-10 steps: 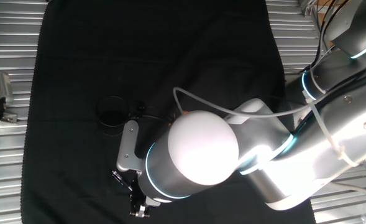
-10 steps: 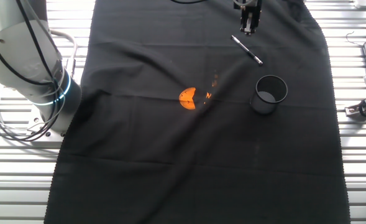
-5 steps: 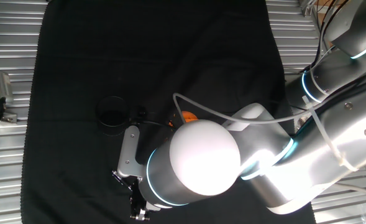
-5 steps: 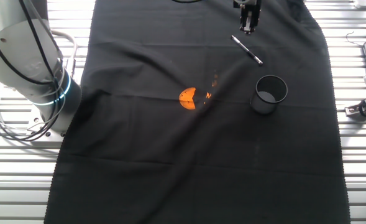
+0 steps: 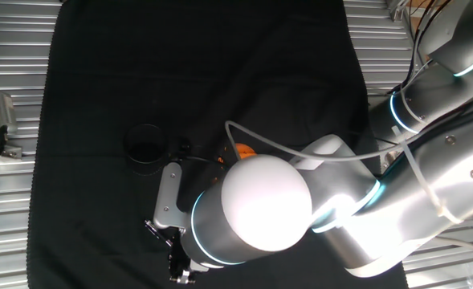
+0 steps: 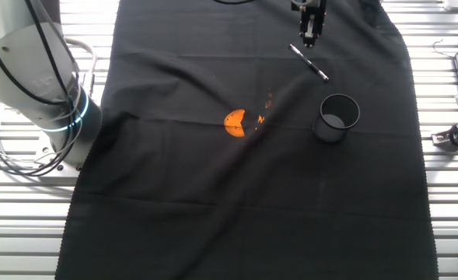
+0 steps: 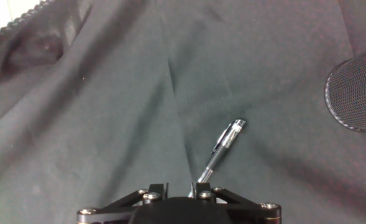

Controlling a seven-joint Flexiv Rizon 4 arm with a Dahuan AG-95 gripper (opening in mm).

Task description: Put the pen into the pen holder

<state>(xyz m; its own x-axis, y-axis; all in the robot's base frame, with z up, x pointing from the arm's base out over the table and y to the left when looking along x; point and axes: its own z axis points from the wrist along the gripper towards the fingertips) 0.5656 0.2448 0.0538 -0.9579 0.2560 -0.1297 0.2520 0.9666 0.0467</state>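
Note:
The pen (image 6: 309,63) lies flat on the black cloth, slim and black with a silver clip and tip. In the hand view the pen (image 7: 222,149) lies just ahead of my fingers, with its near end beside the right finger. The pen holder (image 6: 337,117) is a round black mesh cup standing upright to the pen's side. It also shows in both fixed views (image 5: 145,147) and at the right edge of the hand view (image 7: 356,93). My gripper (image 6: 309,23) hangs over the cloth's far edge, close to the pen. Its jaws stand slightly apart with nothing between them (image 7: 178,186).
A small orange lump (image 6: 234,121) with orange crumbs beside it lies mid-cloth; it also shows in one fixed view (image 5: 242,149). The arm's big white elbow (image 5: 260,201) hides much of that view. Slatted metal table (image 6: 26,233) surrounds the cloth.
The arm's elbow has shifted down in one fixed view, uncovering the orange lump. The gripper has barely moved. The pen and the cup have not moved.

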